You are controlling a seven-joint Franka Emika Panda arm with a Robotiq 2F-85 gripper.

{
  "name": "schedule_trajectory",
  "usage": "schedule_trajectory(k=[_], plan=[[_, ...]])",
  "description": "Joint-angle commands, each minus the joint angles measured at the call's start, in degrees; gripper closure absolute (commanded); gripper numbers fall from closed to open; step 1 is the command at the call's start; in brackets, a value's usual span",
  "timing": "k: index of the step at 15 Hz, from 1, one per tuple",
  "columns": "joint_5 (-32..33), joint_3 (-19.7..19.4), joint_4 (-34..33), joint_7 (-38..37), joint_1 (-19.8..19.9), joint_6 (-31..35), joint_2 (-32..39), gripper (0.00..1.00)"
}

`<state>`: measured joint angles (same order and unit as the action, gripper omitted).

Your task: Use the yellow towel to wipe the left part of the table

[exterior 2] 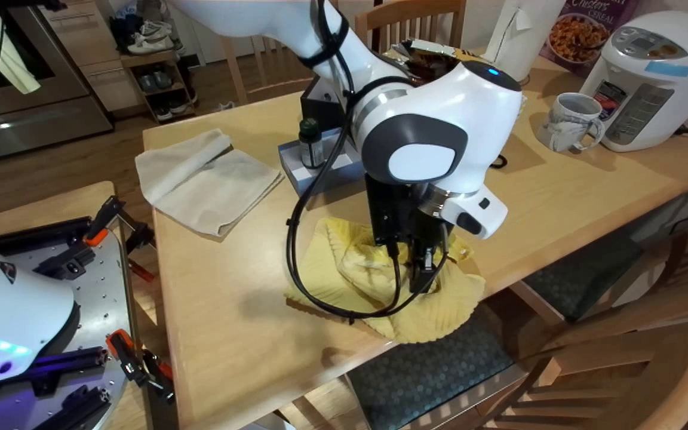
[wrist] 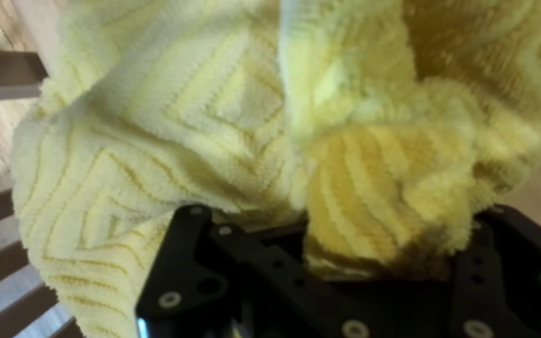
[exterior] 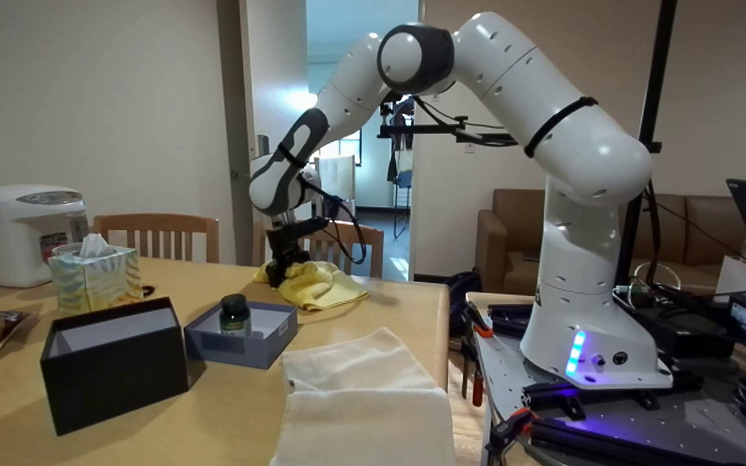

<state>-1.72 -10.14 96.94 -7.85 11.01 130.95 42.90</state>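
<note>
The yellow towel lies bunched on the wooden table near the edge by the chairs. In an exterior view, part of the towel reaches over that edge. My gripper points down into the towel, also in an exterior view. In the wrist view, the towel fills most of the picture, and a thick fold rises between the fingers of the gripper. The gripper looks shut on this fold. The towel hides the fingertips.
A beige cloth lies near the robot-side edge. A shallow grey-blue box holds a green bottle. A black box, tissue box, white water boiler and mug stand farther along. Chairs line the edge.
</note>
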Motion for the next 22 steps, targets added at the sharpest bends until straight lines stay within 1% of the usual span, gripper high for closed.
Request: schedule_trajectory(k=[1,3,6,8,11,14,17,18,21,22], plan=[[-1.9,1.1,13.8,0.2,0.2,2.2,-5.4,1.0],[-3.7,1.4,18.8,-0.6,0.5,3.1,-7.7,1.0],[-6.3,0.7,25.4,-2.7,0.1,3.9,-10.7,1.0],[-7.0,-0.3,29.6,-4.8,-0.3,5.2,-12.4,1.0],[-5.6,-2.5,34.8,-9.2,-1.2,8.2,-14.0,1.0],[-4.0,-5.3,38.2,-14.9,-2.3,9.5,-14.6,1.0],[-5.3,-6.1,40.3,-16.5,-1.5,7.6,-15.4,1.0],[-6.1,-6.0,41.1,-16.0,-0.9,7.2,-15.7,1.0],[-7.6,-6.8,43.3,-17.6,-0.5,7.4,-16.5,1.0],[-7.7,-7.4,44.1,-19.1,-0.8,8.4,-16.7,1.0]])
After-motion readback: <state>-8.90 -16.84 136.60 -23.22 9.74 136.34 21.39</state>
